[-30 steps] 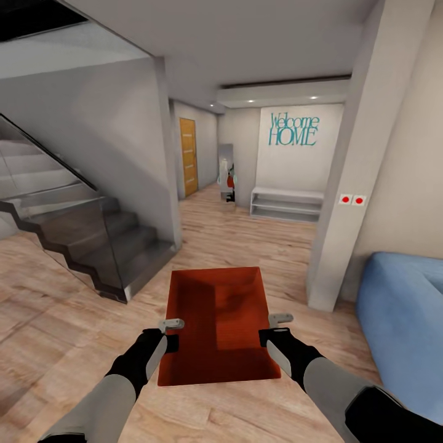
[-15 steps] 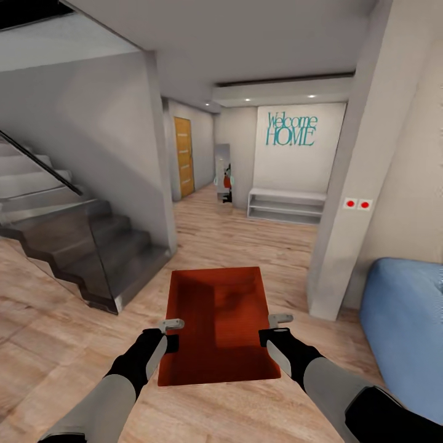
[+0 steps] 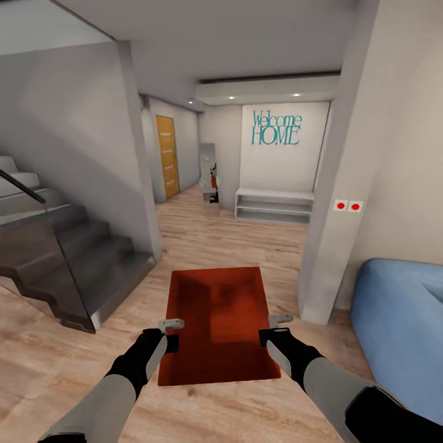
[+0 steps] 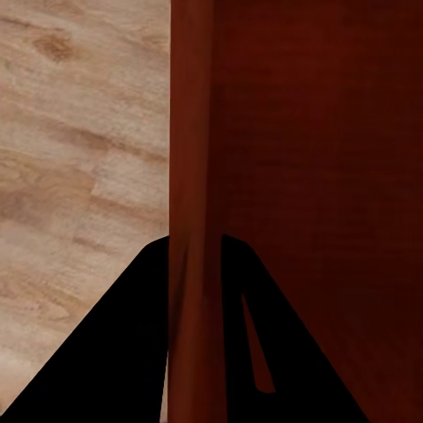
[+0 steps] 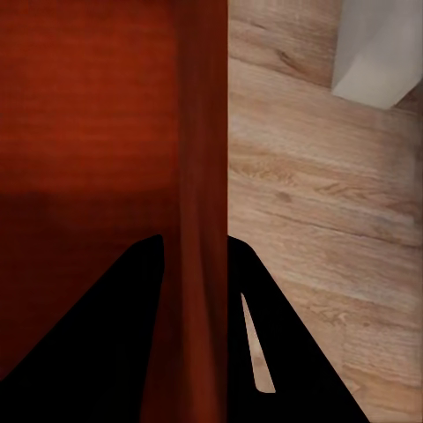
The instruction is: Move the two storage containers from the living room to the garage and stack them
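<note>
bright, even | ceiling spotlights [image 3: 264, 96] | soft shadows | slightly blurred render

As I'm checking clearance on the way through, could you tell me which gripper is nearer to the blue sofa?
The right. The right gripper clamps the storage container wall on the side facing the blue sofa; the left gripper clamps the opposite wall, toward the staircase.

Blue sofa [image 3: 400, 332] cut off by right edge; staircase [image 3: 61, 258] cut by left edge. Items by the hallway mirror [image 3: 209, 175] too small to identify. Container [image 4: 300, 176] runs past the wrist picture's edges.
</note>
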Available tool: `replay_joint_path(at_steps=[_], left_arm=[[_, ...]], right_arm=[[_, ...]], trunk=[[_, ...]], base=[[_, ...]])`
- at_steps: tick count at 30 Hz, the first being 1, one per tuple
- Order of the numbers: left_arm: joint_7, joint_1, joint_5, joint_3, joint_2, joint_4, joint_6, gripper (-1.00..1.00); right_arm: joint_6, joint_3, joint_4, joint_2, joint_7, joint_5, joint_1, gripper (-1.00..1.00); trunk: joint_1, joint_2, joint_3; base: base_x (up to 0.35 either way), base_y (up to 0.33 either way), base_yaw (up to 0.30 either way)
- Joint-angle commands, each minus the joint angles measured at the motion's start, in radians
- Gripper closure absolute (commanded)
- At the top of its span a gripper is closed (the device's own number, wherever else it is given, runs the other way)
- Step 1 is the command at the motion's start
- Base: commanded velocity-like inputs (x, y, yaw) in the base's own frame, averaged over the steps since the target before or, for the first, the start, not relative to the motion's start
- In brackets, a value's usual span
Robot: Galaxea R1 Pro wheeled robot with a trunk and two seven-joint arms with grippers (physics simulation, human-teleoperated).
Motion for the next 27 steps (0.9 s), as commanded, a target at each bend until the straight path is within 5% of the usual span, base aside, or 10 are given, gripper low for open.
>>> replay_joint_path(at_steps=[1,27], left_arm=[[0.01,0.0,-0.026,0.006,-0.002,-0.001,0.009,1.0],[0.01,0.0,-0.026,0.006,-0.002,0.003,0.009,1.0]], right_arm=[[0.004,0.013,-0.023,0.004,-0.005,-0.008,-0.001,1.0],[0.004,0.012,-0.023,0.004,-0.005,-0.008,-0.001,1.0]], trunk=[[0.001,-0.002,-0.002],[0.001,-0.002,-0.002]], base=[[0.323,0.0,-0.006],[0.323,0.0,0.0]])
